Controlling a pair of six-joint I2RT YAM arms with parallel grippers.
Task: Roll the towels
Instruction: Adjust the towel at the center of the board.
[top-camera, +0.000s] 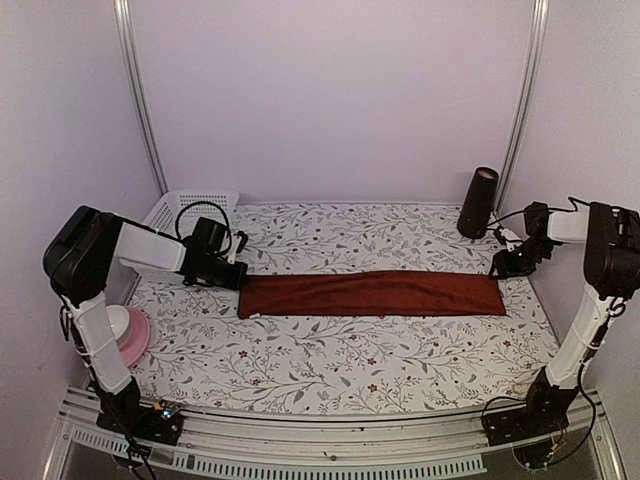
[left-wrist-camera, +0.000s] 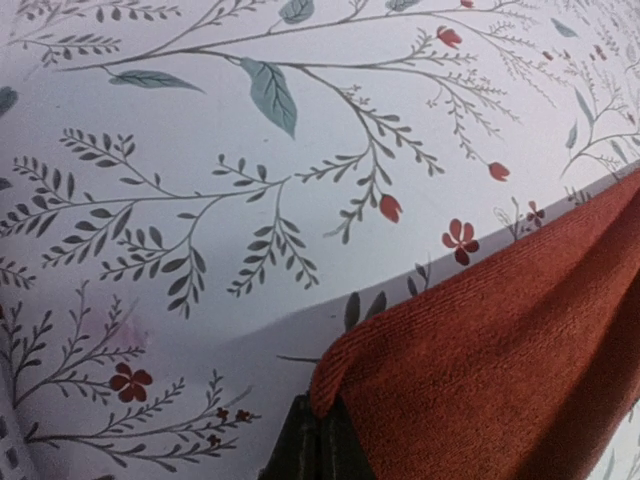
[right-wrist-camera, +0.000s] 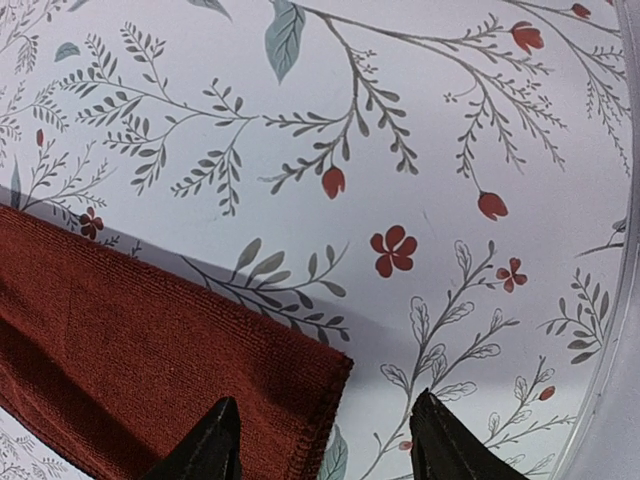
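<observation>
Plain dark red-maroon cloth towel (top-camera: 372, 293) lay as a long folded strip across the middle of the white floral-print table (top-camera: 330, 360). Left gripper (left-wrist-camera: 318, 452), at the table's left side, was clenched on one end corner. Right gripper (right-wrist-camera: 325, 440), at the table's right side, stood released, straddling the other corner. Judged: start of rolling. The next move likely calls for closing the right gripper on its corner. The left fingers were mostly cut off from view; no second towel was seen.

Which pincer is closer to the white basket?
Left. The left pincer is close by the white basket, at the red towel's left end. The right pincer is far across the table, at the towel's other end.
</observation>
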